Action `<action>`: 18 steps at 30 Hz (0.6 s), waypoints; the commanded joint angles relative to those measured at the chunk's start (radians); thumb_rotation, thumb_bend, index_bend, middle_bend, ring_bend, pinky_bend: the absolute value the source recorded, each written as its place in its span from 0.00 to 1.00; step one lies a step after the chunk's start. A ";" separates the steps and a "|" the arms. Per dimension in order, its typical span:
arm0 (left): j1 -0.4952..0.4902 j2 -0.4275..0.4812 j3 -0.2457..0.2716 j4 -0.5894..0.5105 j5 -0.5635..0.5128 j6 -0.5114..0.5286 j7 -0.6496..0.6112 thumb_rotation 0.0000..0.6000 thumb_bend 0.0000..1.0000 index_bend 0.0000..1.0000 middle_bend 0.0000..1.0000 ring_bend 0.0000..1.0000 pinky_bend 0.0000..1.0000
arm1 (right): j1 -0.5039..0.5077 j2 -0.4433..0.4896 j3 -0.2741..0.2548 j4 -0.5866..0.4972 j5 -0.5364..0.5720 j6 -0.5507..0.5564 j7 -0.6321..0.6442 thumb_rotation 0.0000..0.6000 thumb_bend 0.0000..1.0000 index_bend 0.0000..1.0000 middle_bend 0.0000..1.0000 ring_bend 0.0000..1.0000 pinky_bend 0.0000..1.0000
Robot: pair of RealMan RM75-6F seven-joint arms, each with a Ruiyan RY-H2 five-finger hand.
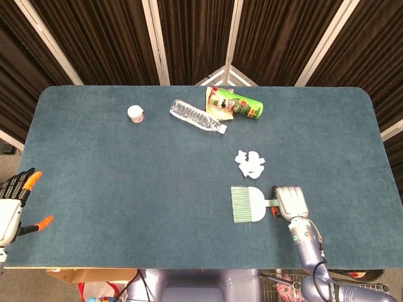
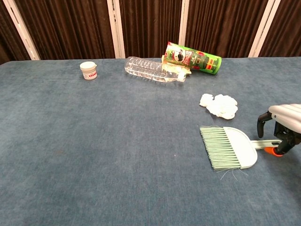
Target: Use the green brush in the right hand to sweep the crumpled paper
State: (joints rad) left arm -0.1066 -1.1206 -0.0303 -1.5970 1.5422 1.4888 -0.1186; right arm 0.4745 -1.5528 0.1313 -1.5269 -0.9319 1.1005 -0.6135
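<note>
The green brush [image 1: 247, 204] [image 2: 230, 148] lies flat on the blue table, bristles to the left and its thin handle to the right. Just beyond it lies the white crumpled paper [image 1: 250, 163] [image 2: 219, 104], a short gap away from the brush head. My right hand [image 1: 293, 202] [image 2: 282, 125] hovers over the handle's end, with fingers curved down on both sides of it and not clamped. My left hand [image 1: 11, 211] hangs off the table's near left corner, fingers spread and holding nothing.
At the back of the table [image 1: 94, 189] lie a clear plastic bottle [image 1: 197, 117] [image 2: 153, 69] and a green snack can [image 1: 239, 105] [image 2: 195, 59] on their sides. A small white jar [image 1: 135, 114] [image 2: 88, 70] stands further left.
</note>
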 commanded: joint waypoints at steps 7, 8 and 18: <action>0.000 0.000 -0.001 -0.002 -0.002 -0.001 0.000 1.00 0.00 0.00 0.00 0.00 0.02 | 0.001 -0.015 -0.008 0.026 0.030 -0.006 -0.003 1.00 0.32 0.48 1.00 1.00 0.97; -0.001 0.000 -0.001 -0.001 -0.002 -0.001 0.000 1.00 0.00 0.00 0.00 0.00 0.02 | 0.002 -0.014 -0.008 0.027 0.030 -0.007 -0.003 1.00 0.32 0.48 1.00 1.00 0.97; -0.002 0.001 -0.001 -0.003 -0.001 -0.001 -0.002 1.00 0.00 0.00 0.00 0.00 0.02 | 0.007 -0.013 -0.015 0.021 0.025 -0.010 0.008 1.00 0.54 0.74 1.00 1.00 0.97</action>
State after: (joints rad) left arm -0.1081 -1.1200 -0.0311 -1.5994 1.5413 1.4879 -0.1202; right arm 0.4815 -1.5676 0.1171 -1.5028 -0.9041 1.0891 -0.6077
